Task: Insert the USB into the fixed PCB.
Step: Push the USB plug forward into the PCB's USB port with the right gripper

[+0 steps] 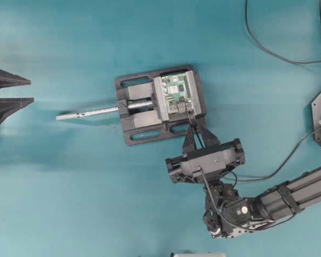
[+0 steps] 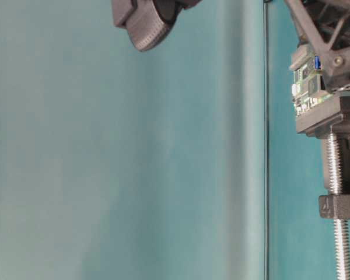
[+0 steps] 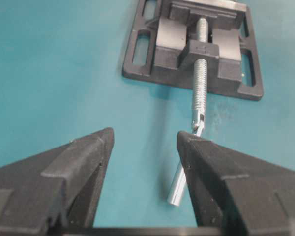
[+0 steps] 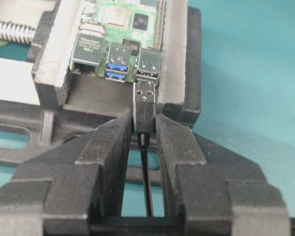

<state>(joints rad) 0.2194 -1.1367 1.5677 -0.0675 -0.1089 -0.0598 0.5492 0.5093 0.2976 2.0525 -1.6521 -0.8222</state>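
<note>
Currently the right gripper [image 4: 144, 129], clenched on the USB [image 4: 144, 103], holds its long axis pointing straight ahead at the fixed PCB [image 4: 123, 29], metallic tip just short of the port, while the left gripper [image 3: 145, 147] rests released, well apart

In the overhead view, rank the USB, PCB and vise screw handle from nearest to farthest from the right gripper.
1. USB, held between the right gripper fingers.
2. PCB, just beyond, clamped in the vise.
3. Screw handle, far left.

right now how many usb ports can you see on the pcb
4, in two stacked pairs on the PCB edge facing the right gripper: two blue ones left, two dark ones right, just ahead of the USB. Others may be hidden.
</note>
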